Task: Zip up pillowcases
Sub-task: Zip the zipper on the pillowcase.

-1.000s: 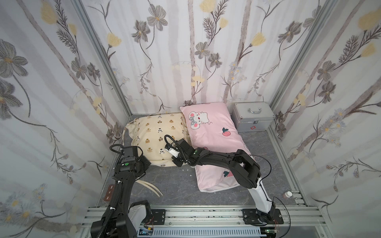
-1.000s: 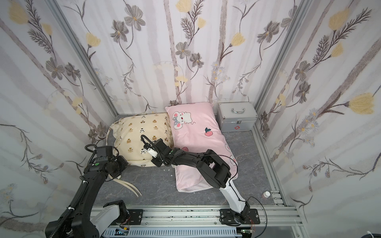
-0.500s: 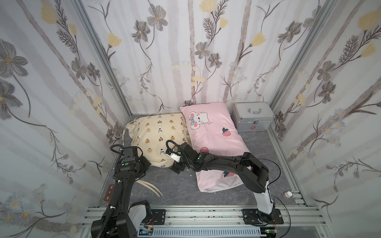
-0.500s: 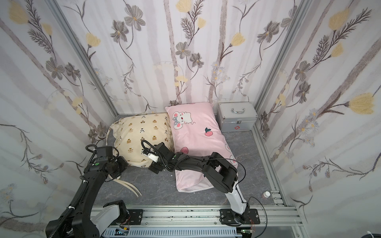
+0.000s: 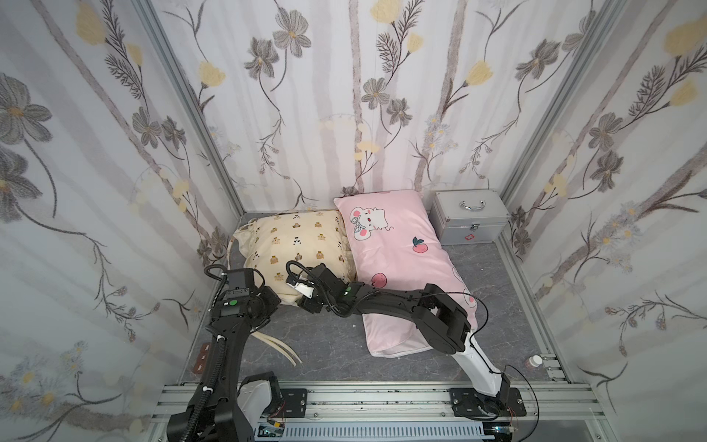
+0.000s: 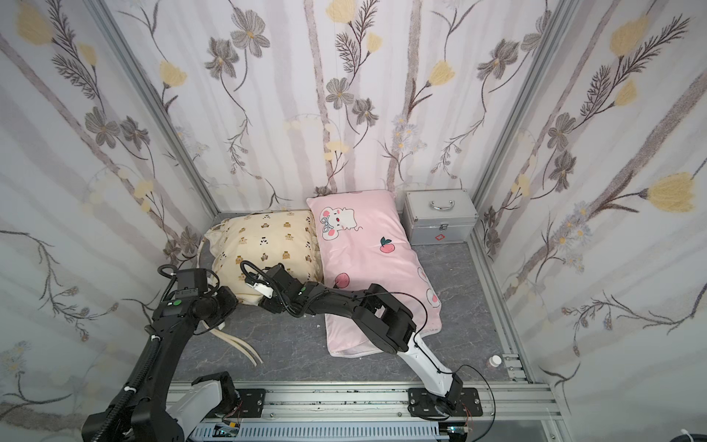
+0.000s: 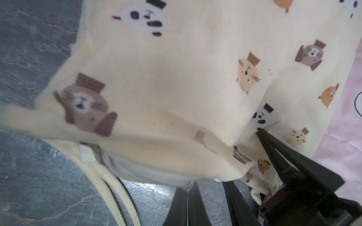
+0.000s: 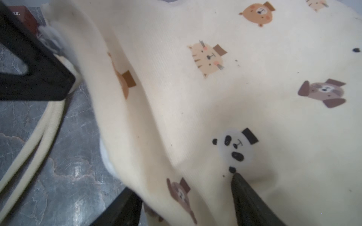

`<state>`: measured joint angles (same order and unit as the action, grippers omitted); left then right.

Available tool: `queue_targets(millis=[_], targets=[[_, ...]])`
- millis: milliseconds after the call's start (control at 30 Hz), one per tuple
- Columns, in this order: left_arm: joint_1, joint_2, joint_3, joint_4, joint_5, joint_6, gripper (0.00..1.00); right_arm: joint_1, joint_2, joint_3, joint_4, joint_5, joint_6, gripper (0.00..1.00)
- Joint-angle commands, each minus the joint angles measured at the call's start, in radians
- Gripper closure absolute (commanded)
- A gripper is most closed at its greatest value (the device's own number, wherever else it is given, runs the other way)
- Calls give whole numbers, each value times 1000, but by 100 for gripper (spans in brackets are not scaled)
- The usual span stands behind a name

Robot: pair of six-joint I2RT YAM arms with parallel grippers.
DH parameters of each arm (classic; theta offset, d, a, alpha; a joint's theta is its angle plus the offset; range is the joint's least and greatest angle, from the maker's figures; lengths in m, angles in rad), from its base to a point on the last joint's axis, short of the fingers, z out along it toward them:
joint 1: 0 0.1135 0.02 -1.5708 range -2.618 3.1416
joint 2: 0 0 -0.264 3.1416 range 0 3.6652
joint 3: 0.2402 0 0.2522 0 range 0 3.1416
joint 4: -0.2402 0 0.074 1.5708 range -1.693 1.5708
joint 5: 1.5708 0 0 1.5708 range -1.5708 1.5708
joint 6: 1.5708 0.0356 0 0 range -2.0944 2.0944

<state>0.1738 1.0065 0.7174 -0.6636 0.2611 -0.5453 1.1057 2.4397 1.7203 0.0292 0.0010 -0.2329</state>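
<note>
My left pincer [image 7: 189, 185] is pressed together on the near hem of the cream pillowcase [image 7: 176, 78], where the cloth draws down to a point at my tips. My right pincer [image 8: 184, 184] stands apart. One finger [image 8: 246, 195] rests its tip on the cloth just beside a panda print, and the other sits at the cloth's edge. A ridge of fabric runs between them, unclamped.

The cream pillowcase is soft, finely ribbed cloth printed with small animal heads in hats: bears, cats, dogs and pandas. Along its near edge the white inner pillow [image 7: 147, 172] shows below the hem. Two cream ties [image 7: 109, 185] trail from there across the grey marbled worktop [image 5: 325, 344].

In both top views the cream pillowcase [image 5: 298, 245] [image 6: 267, 241] lies at the back left, against the wall corner. It touches the pink pillowcase [image 5: 401, 260] on its right. The pink one is longer and glossy, with a white cartoon animal near its far end and peaches further down. It runs from the back wall toward me, and my right arm crosses its near half. A silver metal case [image 5: 468, 222] stands just beside its far end.
</note>
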Motion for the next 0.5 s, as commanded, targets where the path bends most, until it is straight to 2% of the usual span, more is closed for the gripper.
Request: queue_targets(millis=[0, 67, 467], targets=[[1, 10, 15, -13, 6, 21, 100, 0, -12, -15, 47, -16, -16, 70], [8, 16, 24, -21, -6, 33, 100, -4, -36, -48, 72, -17, -15, 100], [107, 120, 57, -35, -79, 105, 100, -87, -188, -286, 125, -5, 63, 100]])
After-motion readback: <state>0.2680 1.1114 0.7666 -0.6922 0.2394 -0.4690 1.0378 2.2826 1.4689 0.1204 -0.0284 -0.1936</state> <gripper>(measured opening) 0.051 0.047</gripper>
